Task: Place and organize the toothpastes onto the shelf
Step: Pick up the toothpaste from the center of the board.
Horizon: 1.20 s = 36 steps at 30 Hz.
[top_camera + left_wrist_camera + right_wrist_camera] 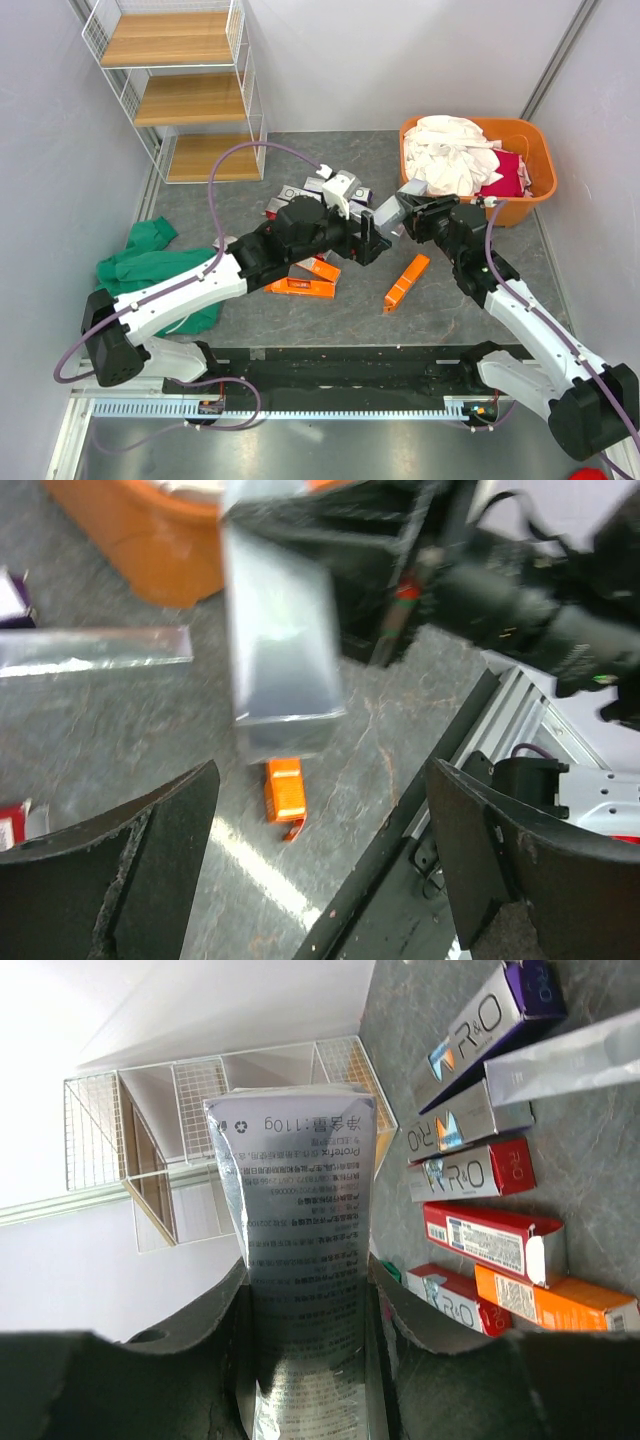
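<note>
My right gripper (418,213) is shut on a silver-grey toothpaste carton (305,1250) and holds it above the floor; the carton also shows in the top view (392,211) and, blurred, in the left wrist view (283,645). My left gripper (372,243) is open and empty, its jaws wide apart (320,775), right beside that carton. One orange carton (406,282) lies alone on the floor. Two orange cartons (305,280) lie under my left arm. Several red, silver and purple cartons (480,1175) lie in a pile (318,192). The white wire shelf (185,90) stands at the far left, its boards bare.
An orange tub (525,195) of laundry stands at the far right. A green cloth (150,265) lies on the floor at the left. A black rail (350,365) with the arm bases runs along the near edge.
</note>
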Motion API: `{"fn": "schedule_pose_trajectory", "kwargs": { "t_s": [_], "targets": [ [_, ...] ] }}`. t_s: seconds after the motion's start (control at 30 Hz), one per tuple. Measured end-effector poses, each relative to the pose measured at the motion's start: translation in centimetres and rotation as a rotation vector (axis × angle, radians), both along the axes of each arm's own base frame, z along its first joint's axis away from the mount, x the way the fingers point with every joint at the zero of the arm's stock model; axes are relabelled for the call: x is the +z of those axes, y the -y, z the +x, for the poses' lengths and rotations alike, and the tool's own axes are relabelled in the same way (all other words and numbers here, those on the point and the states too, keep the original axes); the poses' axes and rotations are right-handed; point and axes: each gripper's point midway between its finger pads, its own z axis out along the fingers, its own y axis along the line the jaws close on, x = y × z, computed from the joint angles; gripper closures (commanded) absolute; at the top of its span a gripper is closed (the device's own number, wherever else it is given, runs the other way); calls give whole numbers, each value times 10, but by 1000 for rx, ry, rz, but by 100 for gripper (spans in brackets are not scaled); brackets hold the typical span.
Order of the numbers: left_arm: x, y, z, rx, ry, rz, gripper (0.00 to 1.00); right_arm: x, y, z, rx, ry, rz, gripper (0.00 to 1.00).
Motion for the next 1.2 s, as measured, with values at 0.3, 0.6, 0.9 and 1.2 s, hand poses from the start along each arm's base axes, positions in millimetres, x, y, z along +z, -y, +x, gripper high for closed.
{"fn": "schedule_pose_trajectory", "kwargs": {
  "t_s": [0.3, 0.6, 0.9, 1.2],
  "targets": [
    [-7, 22, 14, 6, 73, 35, 22, 2, -5, 0, 15, -15, 60, 98],
    [-15, 22, 25, 53, 88, 67, 34, 6, -7, -1, 29, -10, 82, 97],
    [-13, 22, 26, 55, 93, 65, 36, 7, -7, -1, 29, -7, 88, 96],
    [-3, 13, 28, 96, 123, 34, 40, 6, -11, -1, 47, -14, 100, 95]
  ]
}}
